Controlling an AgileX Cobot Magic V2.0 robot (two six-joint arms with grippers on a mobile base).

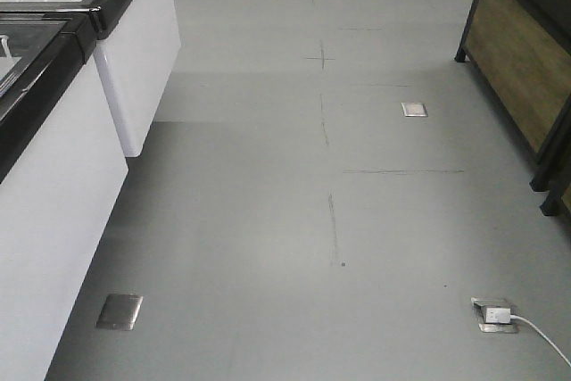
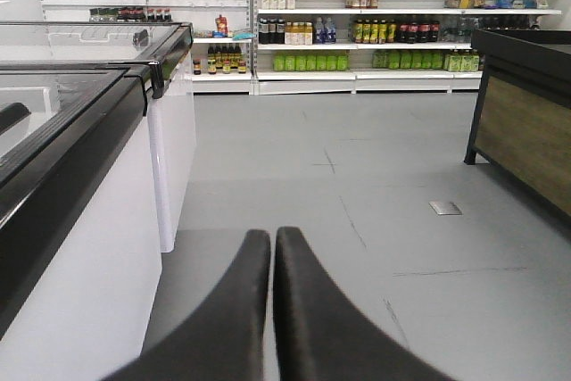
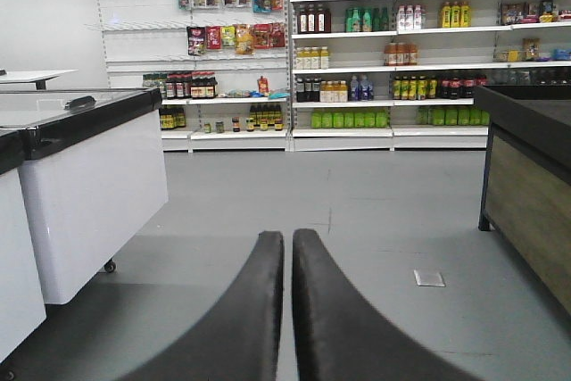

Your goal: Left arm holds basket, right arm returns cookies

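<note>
Black left jaws are filling the bottom of the left wrist view, pressed together with only a hairline between them and gripping nothing. The right jaws, in the right wrist view, are sitting the same way, closed tight and empty. Both pairs are pointing level down a shop aisle, aiming at twelve o'clock toward the stocked shelves [image 2: 357,33] on the far wall and hanging above bare grey floor [image 1: 268,220]. White chest freezers [image 2: 107,247] are lining the aisle at nine o'clock, and a wood-panelled stand [image 2: 526,122] is flanking it at three o'clock.

Neither the basket nor the cookies is showing in any view, so where they are cannot be told. By that evidence nothing of the job is appearing as done — no basket is being held on the left, no carton is being carried on the right. Both the hold and the return are looking left to do. The front view is offering floor between the freezers and the stand, and a floor socket [image 1: 495,314] with a white plug at five o'clock — no goods on it.
</note>
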